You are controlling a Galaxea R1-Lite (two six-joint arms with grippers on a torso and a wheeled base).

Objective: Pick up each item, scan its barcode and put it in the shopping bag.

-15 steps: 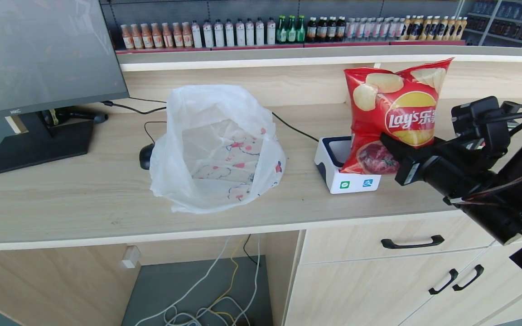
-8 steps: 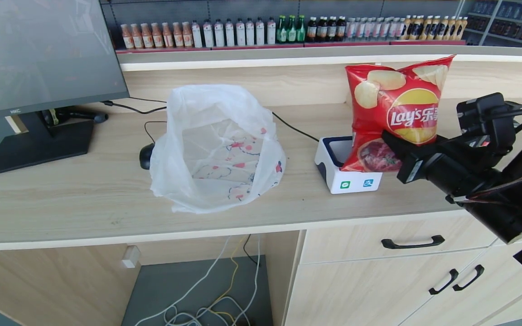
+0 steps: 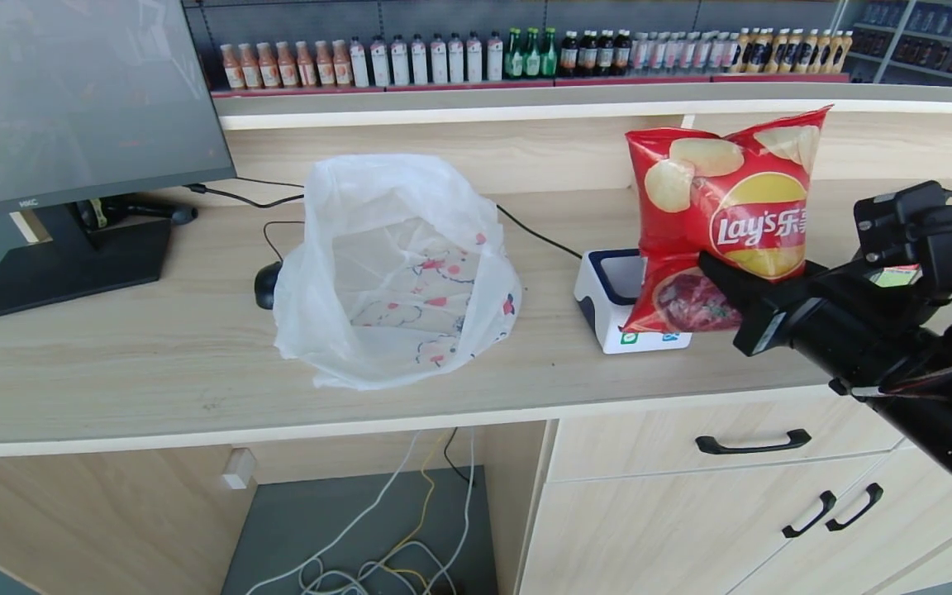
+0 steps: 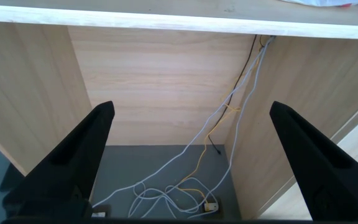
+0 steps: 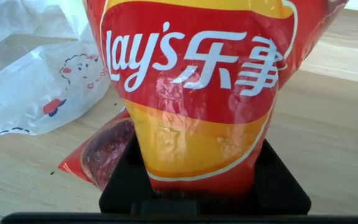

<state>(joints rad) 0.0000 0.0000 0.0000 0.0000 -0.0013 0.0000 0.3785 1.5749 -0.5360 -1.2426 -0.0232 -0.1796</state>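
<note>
One item is in play. Nearest, the left gripper [image 4: 191, 109] hangs in front of the counter [image 4: 166, 25], spread wide and idle. The right gripper [image 3: 753, 289], its arm reaching in from the right, clamps the chips [image 3: 724, 207] upright, their low end over the scanner [image 3: 600, 289], likely for the barcode read. The bag [image 3: 393, 273] stands open to the left.

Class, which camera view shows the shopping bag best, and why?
The head view: the whole shopping bag stands open on the counter. The right wrist view shows one printed side beside the chip bag; the left wrist view, a sliver above the counter's edge.
</note>
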